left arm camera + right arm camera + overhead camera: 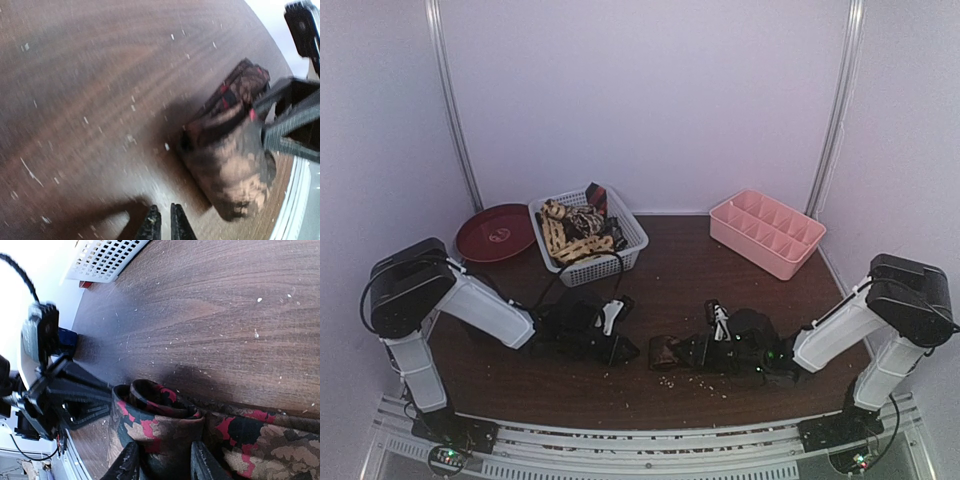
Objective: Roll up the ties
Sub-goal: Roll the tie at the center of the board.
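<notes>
Brown wooden bench [670,275] with white crumbs, and white walls on three sides.
The rolled tie [667,351] sits near the front middle, with the right gripper [162,465] holding it in its jaws. The left gripper [161,225], just beside it, has its jaws squeezed together on nothing. More ties [570,235] fill the basket [600,268] at the far left. Open bench shows between it and the pink tray [767,232].

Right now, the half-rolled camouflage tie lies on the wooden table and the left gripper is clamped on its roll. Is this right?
No: the right gripper is clamped on the roll of the camouflage tie, as the right wrist view shows. The left gripper is shut on nothing beside it.
</notes>
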### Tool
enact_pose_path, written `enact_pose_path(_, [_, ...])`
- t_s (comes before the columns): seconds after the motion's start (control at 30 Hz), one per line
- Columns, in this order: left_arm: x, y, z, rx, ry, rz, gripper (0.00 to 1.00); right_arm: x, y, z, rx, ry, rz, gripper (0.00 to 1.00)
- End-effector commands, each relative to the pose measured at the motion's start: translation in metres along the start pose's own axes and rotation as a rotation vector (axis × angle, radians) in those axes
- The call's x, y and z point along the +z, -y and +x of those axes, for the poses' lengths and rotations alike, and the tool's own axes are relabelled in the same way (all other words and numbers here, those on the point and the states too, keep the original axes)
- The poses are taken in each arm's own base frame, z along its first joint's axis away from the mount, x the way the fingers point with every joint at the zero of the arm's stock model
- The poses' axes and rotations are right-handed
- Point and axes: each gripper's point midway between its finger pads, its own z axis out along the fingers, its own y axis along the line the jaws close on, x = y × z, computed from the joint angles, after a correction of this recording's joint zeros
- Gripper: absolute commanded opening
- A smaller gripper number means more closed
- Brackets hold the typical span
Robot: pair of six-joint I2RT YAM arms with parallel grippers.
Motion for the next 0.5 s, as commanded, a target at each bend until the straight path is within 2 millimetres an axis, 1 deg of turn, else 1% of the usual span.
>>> enact_pose_path(0.0, [0.009, 0.0, -0.026, 0.052, 0.049, 0.014, 0.1, 0.0, 0.009, -0.002, -0.037, -0.005, 0.055, 0.36])
enact_pose_path(0.07, [0.013, 0.003, -0.026, 0.05, 0.048, 0.04, 0.1, 0.0, 0.006, -0.004, -0.037, -0.005, 0.047, 0.36])
enact_pose_path(0.23, [0.018, 0.006, -0.022, 0.036, 0.043, 0.077, 0.1, -0.002, -0.003, -0.007, -0.038, -0.007, 0.028, 0.42])
enact_pose_path(0.33, [0.02, 0.005, -0.018, 0.036, 0.03, 0.081, 0.1, -0.001, 0.0, -0.008, -0.047, -0.011, 0.061, 0.44])
enact_pose_path(0.47, [0.022, 0.006, -0.017, 0.038, 0.024, 0.09, 0.1, 0.001, -0.001, -0.013, -0.058, -0.001, 0.075, 0.44])
